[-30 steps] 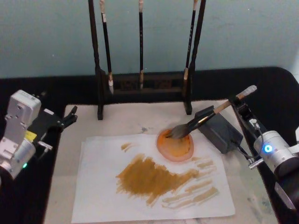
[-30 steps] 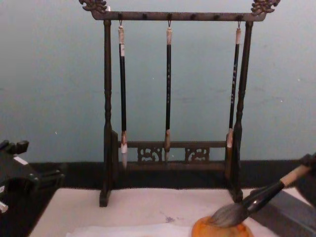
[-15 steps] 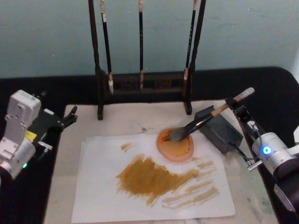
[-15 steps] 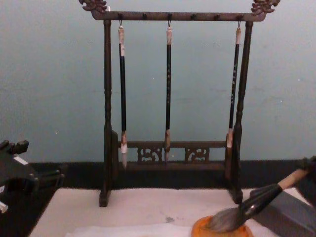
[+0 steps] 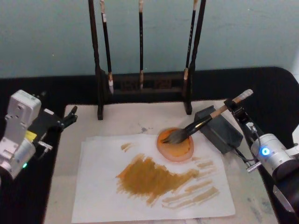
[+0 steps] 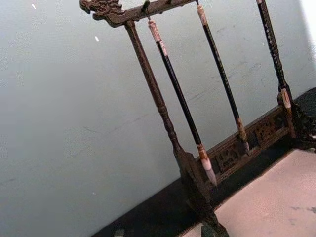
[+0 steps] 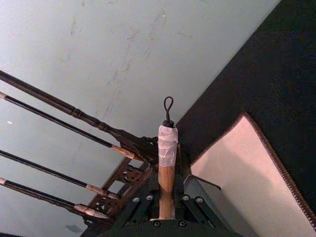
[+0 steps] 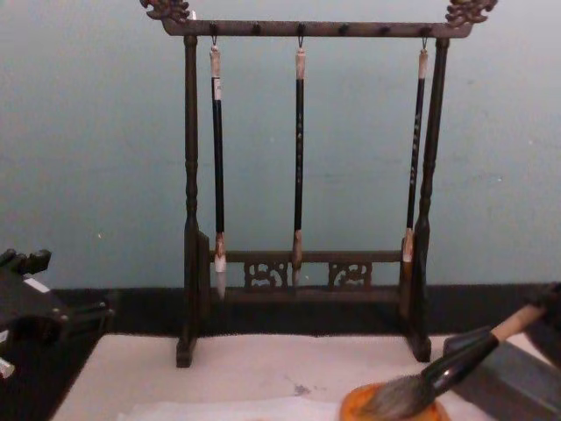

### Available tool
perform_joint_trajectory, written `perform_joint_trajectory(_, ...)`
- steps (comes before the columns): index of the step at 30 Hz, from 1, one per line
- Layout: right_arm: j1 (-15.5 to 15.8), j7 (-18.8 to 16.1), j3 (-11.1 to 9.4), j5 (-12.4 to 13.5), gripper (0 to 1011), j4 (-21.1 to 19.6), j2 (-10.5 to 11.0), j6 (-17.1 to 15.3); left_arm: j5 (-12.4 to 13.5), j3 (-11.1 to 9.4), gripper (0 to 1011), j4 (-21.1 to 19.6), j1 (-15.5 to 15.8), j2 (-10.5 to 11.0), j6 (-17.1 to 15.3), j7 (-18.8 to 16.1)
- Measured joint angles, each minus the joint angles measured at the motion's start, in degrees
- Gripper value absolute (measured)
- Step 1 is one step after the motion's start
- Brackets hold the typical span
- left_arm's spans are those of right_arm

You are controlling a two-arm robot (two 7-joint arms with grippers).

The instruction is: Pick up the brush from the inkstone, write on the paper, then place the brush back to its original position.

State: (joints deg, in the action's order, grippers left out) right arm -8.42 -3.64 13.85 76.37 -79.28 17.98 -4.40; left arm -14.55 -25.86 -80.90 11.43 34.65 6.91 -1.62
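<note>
A black table (image 5: 261,88) carries a cream felt mat (image 5: 121,122). At the mat's far edge stands a dark carved wooden brush stand (image 5: 140,88), and nearer the robot lies the thin white sheet of paper (image 5: 103,186), already streaked with ochre strokes. At the mat's right side sits a dark grey rectangular block (image 5: 222,133), and just to its left a round orange dish (image 5: 180,151) rests on the paper's far edge.

The large calligraphy brush with the bushy grey tuft, black ferrule and tan wooden handle (image 5: 208,117) lies tilted, its tuft low in the dish. Its long axis climbs rightward and away from the robot, across the block's corner, to the white-wrapped end. Whether the ferrule touches the block I cannot tell.

The right gripper (image 5: 232,106) is clamped on the handle just below that wrapped end, so the tuft lies down and to the left of its fingers. Any lowering or release would likely have to follow that slant. The left gripper (image 5: 70,117) is parked well apart at the mat's left edge, fingers spread and empty — the right arm is far the nearer.

Counted: one mat, one stand, one sheet, one block, one dish, one large brush — and three thin dark-handled brushes (image 5: 140,46) hanging from the stand.
</note>
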Motion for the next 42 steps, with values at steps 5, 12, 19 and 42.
perform_joint_trajectory(5,0.00,-0.05,-0.10,0.00,161,0.00,-0.04,-0.04,0.00,0.00,1010,0.00,0.00,0.00,0.00,0.00)
perform_joint_trajectory(12,0.01,-0.11,-0.17,0.00,210,0.00,-0.07,-0.08,0.00,0.00,1010,0.00,0.00,0.00,0.00,0.00)
perform_joint_trajectory(19,0.04,-0.17,-0.21,0.00,463,0.00,-0.10,-0.12,0.00,0.00,1010,0.00,0.00,0.00,0.00,0.00)
perform_joint_trajectory(42,0.04,-0.25,-0.27,-0.03,1000,0.00,-0.13,-0.17,0.00,0.00,1010,0.00,0.00,0.00,0.00,0.00)
